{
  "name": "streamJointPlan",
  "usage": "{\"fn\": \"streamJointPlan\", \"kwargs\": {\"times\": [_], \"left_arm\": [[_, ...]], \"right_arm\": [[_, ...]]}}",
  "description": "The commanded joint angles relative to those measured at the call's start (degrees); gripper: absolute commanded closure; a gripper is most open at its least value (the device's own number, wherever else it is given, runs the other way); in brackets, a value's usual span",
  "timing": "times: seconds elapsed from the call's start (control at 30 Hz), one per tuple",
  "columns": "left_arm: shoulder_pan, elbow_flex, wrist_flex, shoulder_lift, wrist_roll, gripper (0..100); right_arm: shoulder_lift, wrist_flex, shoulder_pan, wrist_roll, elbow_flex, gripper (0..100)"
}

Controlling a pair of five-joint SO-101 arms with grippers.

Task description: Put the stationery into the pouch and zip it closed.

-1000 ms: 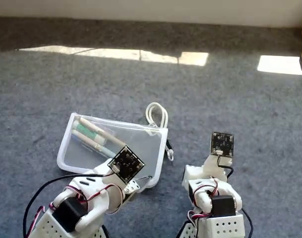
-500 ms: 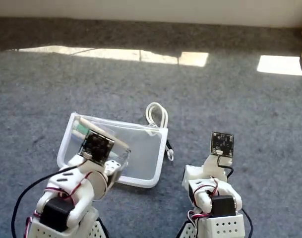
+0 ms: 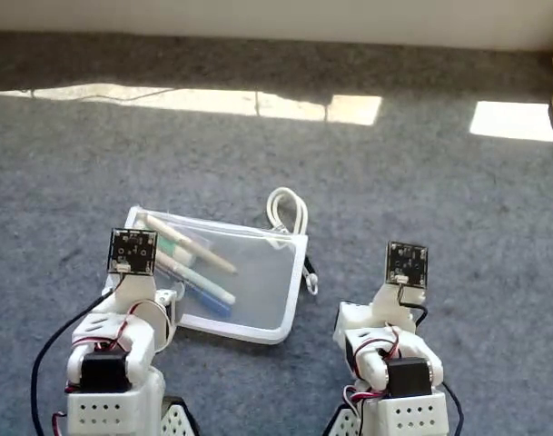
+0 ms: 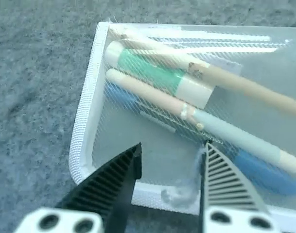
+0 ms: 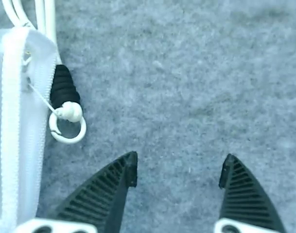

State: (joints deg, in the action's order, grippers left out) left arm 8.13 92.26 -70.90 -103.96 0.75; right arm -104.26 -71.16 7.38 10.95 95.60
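Observation:
A clear mesh pouch (image 3: 258, 286) with a white border lies flat on the carpet. Inside it are several pens, among them a green-banded marker (image 4: 155, 73), a beige pen (image 4: 230, 80) and a pale blue pen (image 4: 235, 138). My left gripper (image 4: 172, 145) hangs open over the pouch's near left corner (image 4: 84, 150), with nothing between its fingers. Just right of the pouch, my right gripper (image 5: 181, 156) is open above bare carpet, close to the zipper pull ring (image 5: 66, 131) and its black stopper (image 5: 64, 85).
A white cord loop (image 3: 287, 211) trails from the pouch's far right corner. The left arm (image 3: 122, 318) and right arm (image 3: 390, 350) stand at the near edge. Grey carpet (image 3: 439, 200) stretches open to the right and beyond, with sunlit patches at the back.
My left arm has swung left across the pouch, from its near right edge to its near left corner. The right arm and the pouch have not moved.

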Motion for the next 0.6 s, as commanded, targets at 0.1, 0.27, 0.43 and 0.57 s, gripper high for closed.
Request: {"fn": "streamJointPlan", "kwargs": {"times": [0.1, 0.27, 0.43, 0.57], "left_arm": [[1.71, 3.65, 0.26, -0.57, 0.09, 80], [1.71, 4.88, 0.26, -0.48, 0.09, 80], [1.71, 4.88, -0.18, -0.40, 0.09, 80], [1.63, 4.88, -0.26, -0.40, 0.09, 80]], "right_arm": [[-0.92, -0.40, -0.57, 0.35, 7.16, 73.5], [-0.92, -0.40, -0.57, 0.35, 7.16, 73.5], [-0.92, -0.40, -0.57, 0.35, 7.16, 73.5], [-0.92, -0.40, -0.57, 0.35, 7.16, 73.5]]}}
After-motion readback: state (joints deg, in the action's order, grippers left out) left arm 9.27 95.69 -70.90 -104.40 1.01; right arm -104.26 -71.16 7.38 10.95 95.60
